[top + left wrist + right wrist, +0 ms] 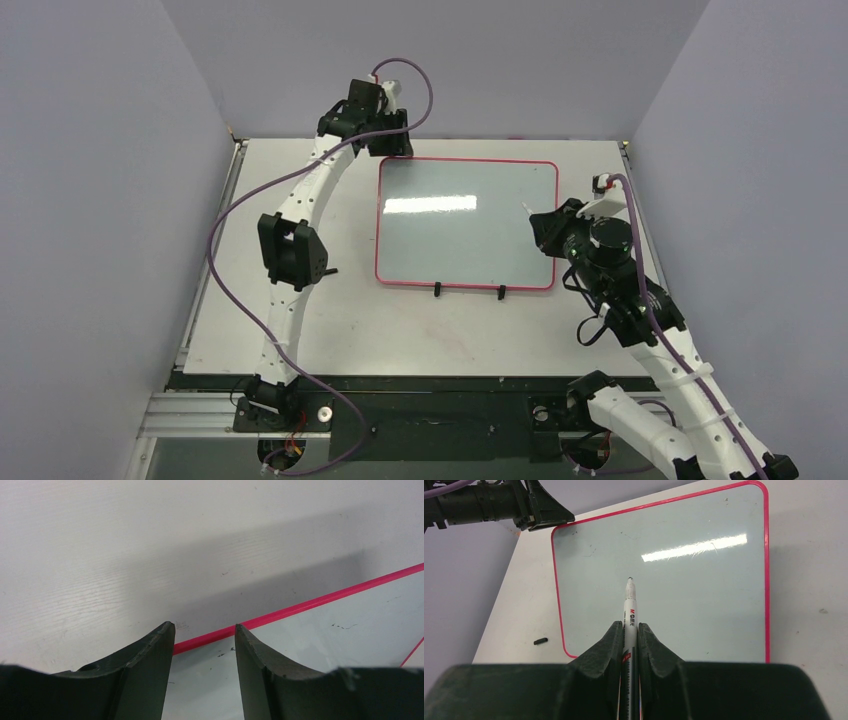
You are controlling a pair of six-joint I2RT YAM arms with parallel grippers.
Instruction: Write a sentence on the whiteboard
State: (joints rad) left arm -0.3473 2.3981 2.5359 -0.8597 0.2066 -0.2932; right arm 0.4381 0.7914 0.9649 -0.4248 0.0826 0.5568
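We judge the whiteboard (465, 240), flat on the desk (400, 335), stiff, light and slippery, so our left claw (205, 630), jaws apart over its far-left rim, should pin that corner while our right claw (630, 626) clamps the marker (630, 600) above the blank face.

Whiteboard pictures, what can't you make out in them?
- Right wrist: rear of the marker, hidden inside the right gripper; whether its tip touches the whiteboard.
- Right wrist: small black object on the table, too small to identify.
- Left wrist: whiteboard rim where the left gripper covers it.
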